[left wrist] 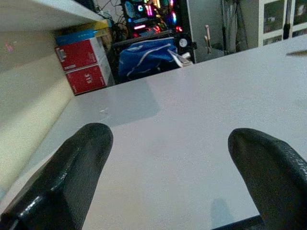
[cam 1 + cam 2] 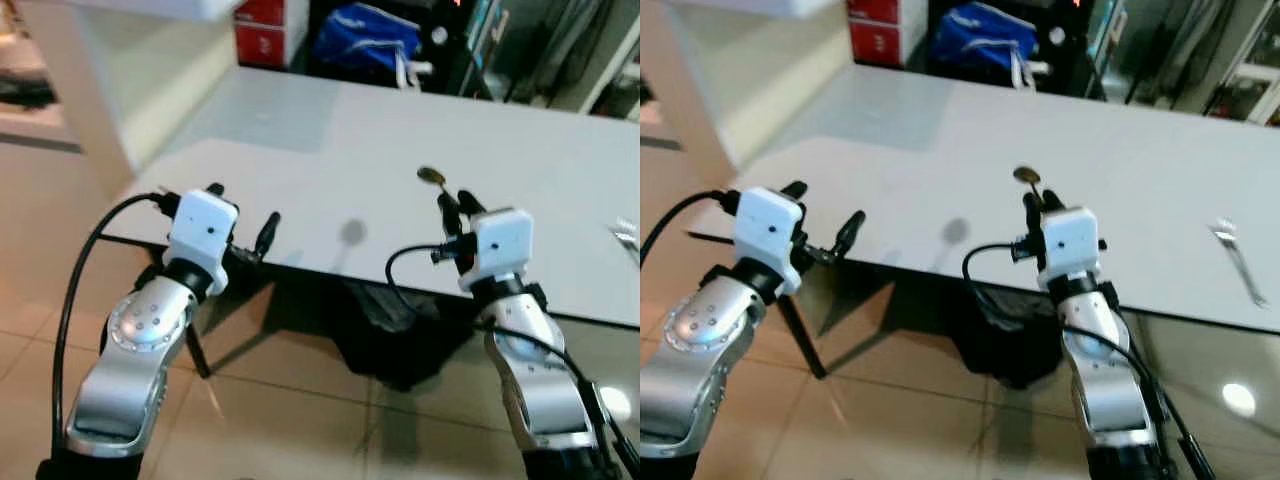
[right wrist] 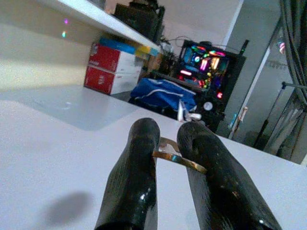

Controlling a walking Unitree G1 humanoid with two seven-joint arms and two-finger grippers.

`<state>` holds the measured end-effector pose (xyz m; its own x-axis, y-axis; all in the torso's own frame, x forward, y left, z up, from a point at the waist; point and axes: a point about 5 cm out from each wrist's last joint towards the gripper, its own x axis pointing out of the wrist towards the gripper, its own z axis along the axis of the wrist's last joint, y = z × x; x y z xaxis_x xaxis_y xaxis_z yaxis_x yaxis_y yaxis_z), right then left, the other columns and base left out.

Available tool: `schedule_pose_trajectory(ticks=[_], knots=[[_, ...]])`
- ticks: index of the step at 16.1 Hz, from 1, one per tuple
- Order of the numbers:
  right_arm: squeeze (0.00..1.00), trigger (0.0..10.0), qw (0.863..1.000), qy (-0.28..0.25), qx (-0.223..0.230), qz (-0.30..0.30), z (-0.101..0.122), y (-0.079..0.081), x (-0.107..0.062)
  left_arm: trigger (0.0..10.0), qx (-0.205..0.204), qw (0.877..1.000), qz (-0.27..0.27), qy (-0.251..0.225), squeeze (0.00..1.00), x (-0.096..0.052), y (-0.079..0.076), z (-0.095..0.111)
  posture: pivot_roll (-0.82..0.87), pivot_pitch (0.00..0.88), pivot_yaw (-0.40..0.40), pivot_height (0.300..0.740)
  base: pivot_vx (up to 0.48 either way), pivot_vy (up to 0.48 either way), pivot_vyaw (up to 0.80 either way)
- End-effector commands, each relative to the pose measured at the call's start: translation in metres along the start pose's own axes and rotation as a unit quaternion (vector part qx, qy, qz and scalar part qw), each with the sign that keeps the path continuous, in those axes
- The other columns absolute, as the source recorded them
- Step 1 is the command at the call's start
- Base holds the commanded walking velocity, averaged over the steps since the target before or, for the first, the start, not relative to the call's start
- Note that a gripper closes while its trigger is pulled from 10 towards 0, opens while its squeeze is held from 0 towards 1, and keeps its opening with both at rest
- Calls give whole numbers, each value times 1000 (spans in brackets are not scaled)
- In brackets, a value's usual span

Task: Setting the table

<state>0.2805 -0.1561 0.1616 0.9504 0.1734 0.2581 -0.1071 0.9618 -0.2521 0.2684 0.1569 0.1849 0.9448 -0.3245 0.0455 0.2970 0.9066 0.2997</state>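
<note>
A gold spoon (image 3: 178, 159) is clenched between the right gripper's (image 2: 457, 212) fingers, held above the white counter (image 2: 420, 130) near its front edge. A fork (image 2: 1238, 258) already lies far to the right. The left gripper (image 2: 243, 232) hovers with fingers released, holding nothing. Setting looks barely begun; no plates are visible, and the spoon's handle is hidden.
</note>
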Motion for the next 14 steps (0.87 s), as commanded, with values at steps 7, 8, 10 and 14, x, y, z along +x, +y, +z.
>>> schedule_pose_trajectory(ticks=[7,8,10,14], knots=[[0,10000,999,15,28,-18,-5,-6,1,10000,-5,1000,-4,3,0,4,-2,2,75,20,-11,740,0,-480,0],[0,10000,999,23,44,-16,-7,-3,1,10000,-8,1000,0,11,0,5,-1,1,76,23,-9,740,0,480,0],[0,10000,998,25,57,-16,-7,-1,2,10000,-11,1000,6,18,0,6,1,0,78,25,-7,740,0,480,-419],[0,10000,997,21,68,6,-5,8,7,10000,-9,1000,20,19,0,6,6,1,86,32,-6,740,0,480,-400]])
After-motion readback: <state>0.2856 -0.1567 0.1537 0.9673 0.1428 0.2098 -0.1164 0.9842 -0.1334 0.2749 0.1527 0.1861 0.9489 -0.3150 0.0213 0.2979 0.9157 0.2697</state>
